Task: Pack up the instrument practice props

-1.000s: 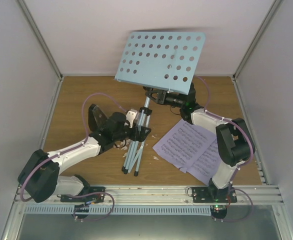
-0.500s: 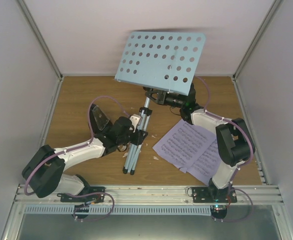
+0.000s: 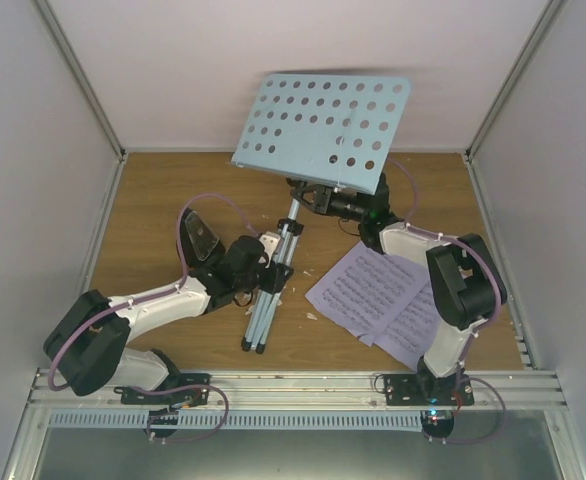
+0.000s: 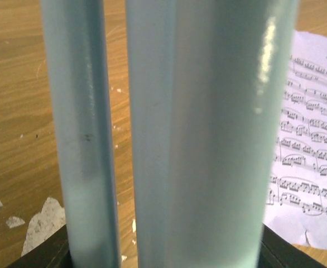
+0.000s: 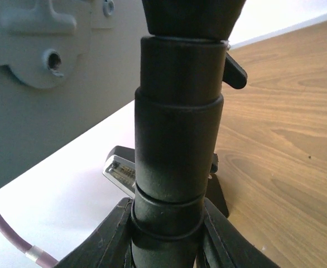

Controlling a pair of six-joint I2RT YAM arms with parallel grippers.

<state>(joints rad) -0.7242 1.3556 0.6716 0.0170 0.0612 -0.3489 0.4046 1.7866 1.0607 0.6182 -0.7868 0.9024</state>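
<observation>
At left gripper [image 3: 276,268], top view: note jaws set either side of the folded legs [image 3: 261,318] of the light blue music stand [image 3: 323,125]. Cannot tell from above whether clamped or merely straddling. At right gripper [image 3: 313,194], note a grip on the black collar just under the tilted, hole-dotted desk. Note the stand slanting up from feet resting on the table [image 3: 153,190] near the front edge. Locate the lilac sheet-music pages [image 3: 378,295] flat on the wood, just right of the legs and apart from them.

Left wrist view: observe pale blue leg tubes filling the frame, with black jaw corners at both bottom edges. Contact not resolvable here either; treat the hold as unconfirmed. Note the pages behind at right and white crumbs [image 4: 46,220] on the wood at left.

Right wrist view: observe fingers [image 5: 107,240] pressed against both sides of the collar [image 5: 177,145]. Hold confirmed.

Step in hand, as judged: collapsing the stand, with legs already together and desk not yet folded. Next: secure the legs firmly, then shorten or lay down the stand. Keep the upper grip steady against desk swing, and keep the feet off the pages.

Hidden: part of the metronome, behind the left gripper. No case or bag visible. Leg hub visible just above the left gripper.
</observation>
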